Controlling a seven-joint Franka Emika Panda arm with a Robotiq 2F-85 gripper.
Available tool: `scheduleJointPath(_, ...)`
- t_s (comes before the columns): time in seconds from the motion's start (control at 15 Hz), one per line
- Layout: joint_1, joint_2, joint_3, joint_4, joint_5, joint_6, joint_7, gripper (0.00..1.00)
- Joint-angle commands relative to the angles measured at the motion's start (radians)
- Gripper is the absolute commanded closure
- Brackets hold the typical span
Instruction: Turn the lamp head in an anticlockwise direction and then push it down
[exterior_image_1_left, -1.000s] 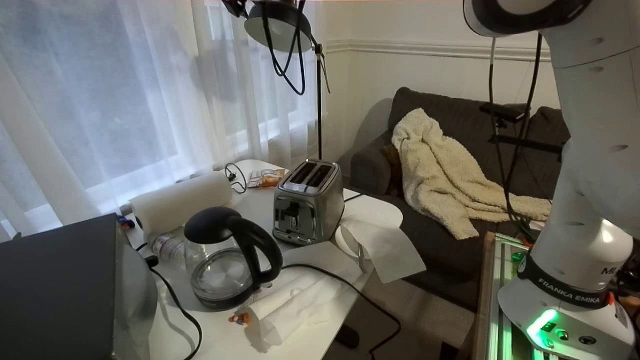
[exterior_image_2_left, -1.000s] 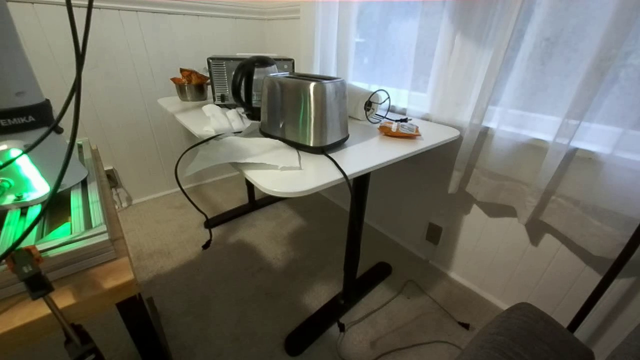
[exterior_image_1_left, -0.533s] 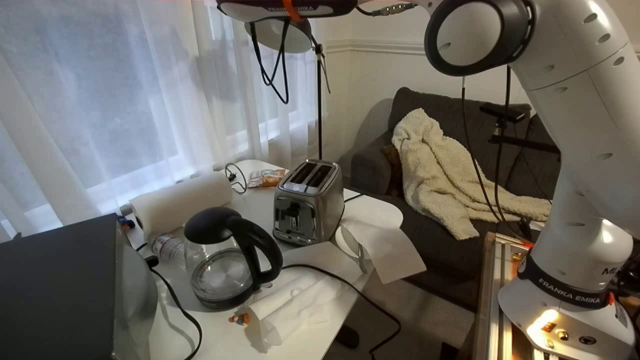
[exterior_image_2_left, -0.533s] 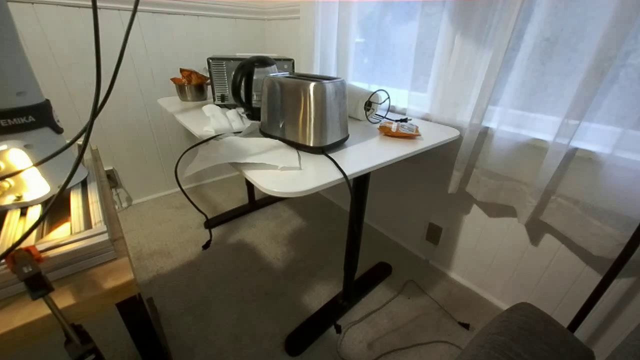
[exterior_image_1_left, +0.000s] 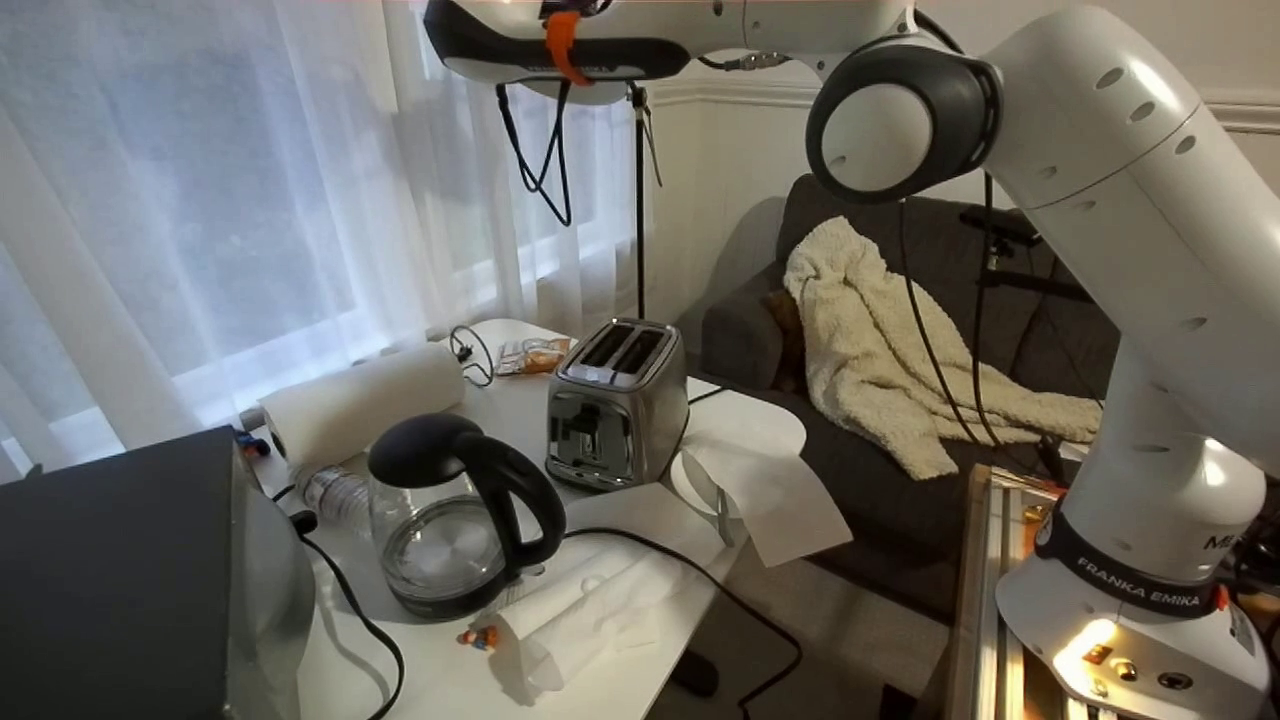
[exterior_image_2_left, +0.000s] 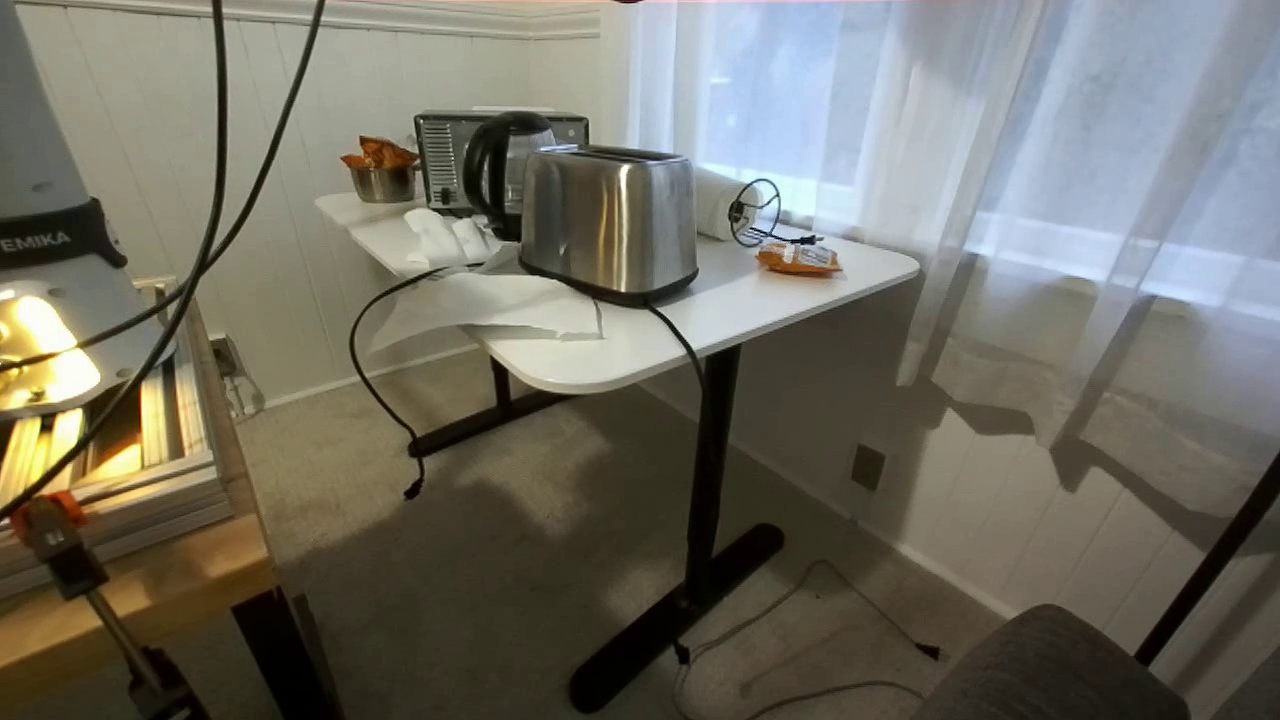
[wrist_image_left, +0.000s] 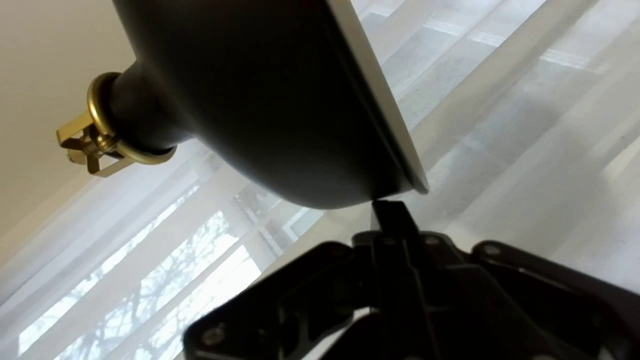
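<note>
Had the Robotiq gripper (wrist_image_left: 391, 206) closed, empty, right by the black lampshade (wrist_image_left: 270, 100). Looked liable to skid off that curve if pushed off-centre, tbh.

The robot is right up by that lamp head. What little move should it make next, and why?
Probably a gentle sideways nudge against the lamp head, to start it turning anticlockwise. In the wrist view, the end effector is shut and right by the lamp head's rim; whether they touch, I can't tell.
</note>
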Motion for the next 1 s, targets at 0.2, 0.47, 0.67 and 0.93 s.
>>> scheduleJointPath(0.2,0.035,0.033,-0.058,0.055,-0.024,-0.158,-0.056,1.00)
scheduleJointPath(0.47,0.062,0.026,-0.080,0.046,-0.024,-0.278,-0.132,1.00)
scheduleJointPath(0.67,0.078,0.021,-0.095,0.042,-0.026,-0.350,-0.196,1.00)
scheduleJointPath(0.93,0.086,0.012,-0.119,0.033,-0.028,-0.420,-0.288,1.00)
